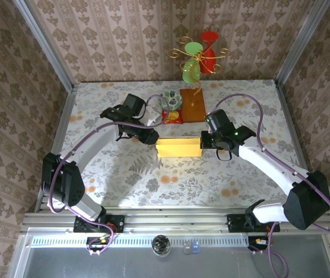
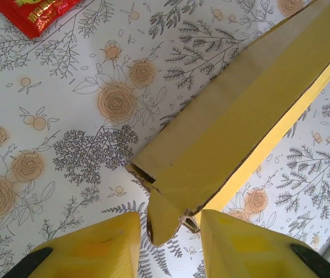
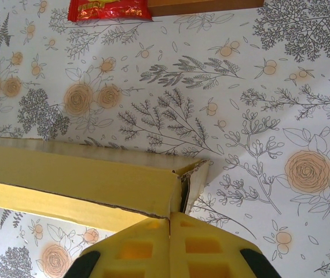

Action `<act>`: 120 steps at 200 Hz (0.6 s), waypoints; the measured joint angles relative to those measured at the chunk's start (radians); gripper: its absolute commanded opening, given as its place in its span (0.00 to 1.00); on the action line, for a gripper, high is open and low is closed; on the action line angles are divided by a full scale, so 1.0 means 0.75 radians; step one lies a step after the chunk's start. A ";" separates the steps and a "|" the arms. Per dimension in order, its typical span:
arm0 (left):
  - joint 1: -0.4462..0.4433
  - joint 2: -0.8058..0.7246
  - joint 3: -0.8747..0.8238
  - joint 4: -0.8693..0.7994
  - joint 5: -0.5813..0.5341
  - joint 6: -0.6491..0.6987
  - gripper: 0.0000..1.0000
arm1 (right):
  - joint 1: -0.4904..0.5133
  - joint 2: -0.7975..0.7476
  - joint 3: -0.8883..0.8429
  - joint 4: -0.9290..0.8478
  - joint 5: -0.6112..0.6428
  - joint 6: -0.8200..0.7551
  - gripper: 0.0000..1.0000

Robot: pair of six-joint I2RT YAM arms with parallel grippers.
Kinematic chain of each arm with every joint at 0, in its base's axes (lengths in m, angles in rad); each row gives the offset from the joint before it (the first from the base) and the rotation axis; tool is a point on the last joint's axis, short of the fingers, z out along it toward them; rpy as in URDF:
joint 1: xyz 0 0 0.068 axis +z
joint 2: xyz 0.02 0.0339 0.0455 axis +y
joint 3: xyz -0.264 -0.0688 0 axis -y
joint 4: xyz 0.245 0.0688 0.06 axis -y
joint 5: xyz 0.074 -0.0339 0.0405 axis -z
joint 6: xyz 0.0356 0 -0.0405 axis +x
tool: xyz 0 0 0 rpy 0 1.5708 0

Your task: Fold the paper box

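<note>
— Where's the box (image 1: 179,147)?
— Up above the table (image 1: 113,174), just arm-side of the packet (image 1: 172,117), not touching it.
— Left gripper (image 2: 171,215)?
— Fingers (image 2: 107,246) apart, straddling the box's end flap; can't tell if they pinch it.
— Right gripper (image 3: 169,223)?
— Clenched, tips against the box's other end.

Brown damask wallpaper walls (image 1: 153,35) w/ alu corner posts (image 1: 43,43) round floral-cloth table (image 1: 124,185).
</note>
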 measured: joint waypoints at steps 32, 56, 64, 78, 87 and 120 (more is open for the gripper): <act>-0.002 0.006 0.000 0.000 -0.001 0.005 0.28 | 0.000 0.000 0.000 0.001 -0.001 0.000 0.00; -0.003 0.014 0.001 0.000 -0.002 0.006 0.23 | -0.001 0.000 0.000 0.001 -0.001 0.000 0.00; -0.003 0.017 0.003 -0.001 -0.004 0.008 0.21 | -0.002 0.001 0.000 0.001 -0.001 0.000 0.00; -0.008 0.027 0.015 -0.005 -0.006 0.011 0.18 | -0.003 0.000 0.000 0.001 -0.002 0.000 0.00; -0.008 0.035 0.024 -0.005 -0.008 0.015 0.16 | -0.003 0.000 0.000 0.001 -0.002 0.000 0.00; -0.009 0.045 0.042 -0.007 -0.011 0.015 0.12 | -0.003 0.000 0.000 0.000 -0.002 0.000 0.00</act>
